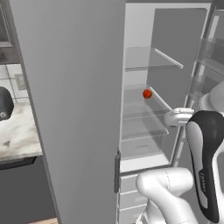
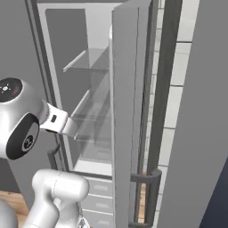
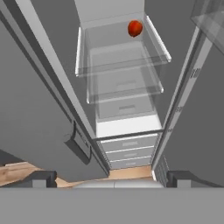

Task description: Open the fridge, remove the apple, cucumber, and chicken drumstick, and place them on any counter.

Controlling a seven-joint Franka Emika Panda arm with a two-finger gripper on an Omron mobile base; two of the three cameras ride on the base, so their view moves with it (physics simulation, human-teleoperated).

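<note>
fridge top and bottom: cut off by the frame edges in the left base view; we can't see its full height.
fridge door, right base view: edge-on, it blocks most of the shelves behind it.
apple: tiny in the left base view; in the hand view we can't tell whether it touches the shelf's back wall.
counter: cropped at the left edge, partly behind the door.
dark round object on counter: cut off at the left edge; probably an appliance, we can't tell.
lower drawers: contents hidden behind closed fronts.
gripper: fingertips cut by the bottom band.
</note>
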